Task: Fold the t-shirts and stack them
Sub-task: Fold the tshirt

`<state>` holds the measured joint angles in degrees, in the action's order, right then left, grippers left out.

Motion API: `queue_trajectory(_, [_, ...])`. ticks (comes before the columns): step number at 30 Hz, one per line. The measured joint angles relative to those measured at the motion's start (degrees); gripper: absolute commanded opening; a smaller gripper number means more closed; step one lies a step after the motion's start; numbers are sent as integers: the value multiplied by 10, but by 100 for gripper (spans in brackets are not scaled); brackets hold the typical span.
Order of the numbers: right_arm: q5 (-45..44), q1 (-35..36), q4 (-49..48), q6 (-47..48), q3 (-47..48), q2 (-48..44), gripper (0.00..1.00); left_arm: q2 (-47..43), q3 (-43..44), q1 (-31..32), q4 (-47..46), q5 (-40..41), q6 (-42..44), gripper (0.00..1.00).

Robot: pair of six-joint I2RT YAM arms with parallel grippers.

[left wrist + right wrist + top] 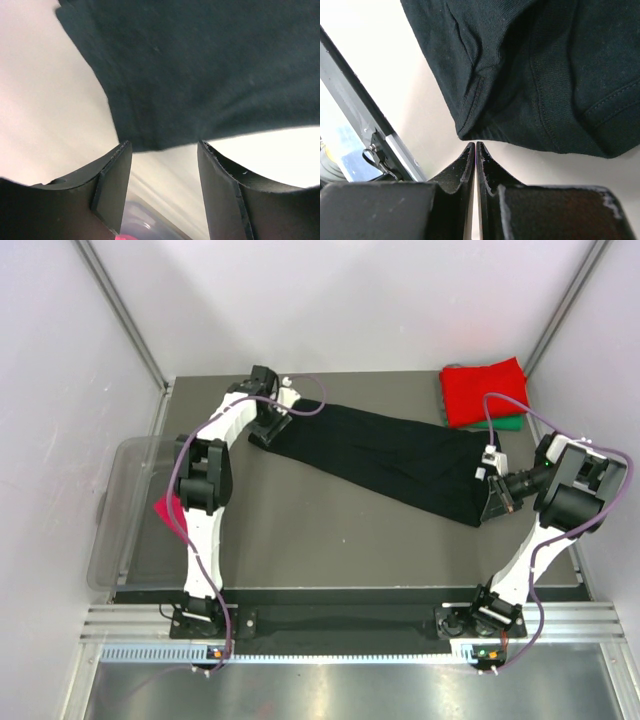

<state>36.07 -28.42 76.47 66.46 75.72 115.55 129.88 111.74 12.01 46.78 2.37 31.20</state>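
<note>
A black t-shirt (385,460) lies as a long band slanting across the table, from far left to near right. My left gripper (266,430) is at its far left end. In the left wrist view the gripper (164,145) is open, and the shirt's edge (200,75) lies just past the fingertips with nothing between them. My right gripper (492,502) is at the shirt's near right end. In the right wrist view it (476,144) is shut and empty, its tips just short of the shirt's hem (530,75). A folded red shirt (485,388) lies on a green one (512,423) at the far right corner.
A clear plastic bin (105,540) stands on the table's left side with a magenta shirt (168,510) at its edge. It also shows in the left wrist view (145,220). The table's dark edge rail (365,115) runs close to my right gripper. Walls enclose the table.
</note>
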Motion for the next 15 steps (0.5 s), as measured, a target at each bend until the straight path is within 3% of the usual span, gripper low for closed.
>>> queue_trajectory(11, [0, 0, 1, 6, -7, 0, 4, 50, 44, -4, 30, -7, -5, 43])
queue_trajectory(15, [2, 0, 1, 6, -7, 0, 4, 52, 44, -5, 39, -12, -13, 12])
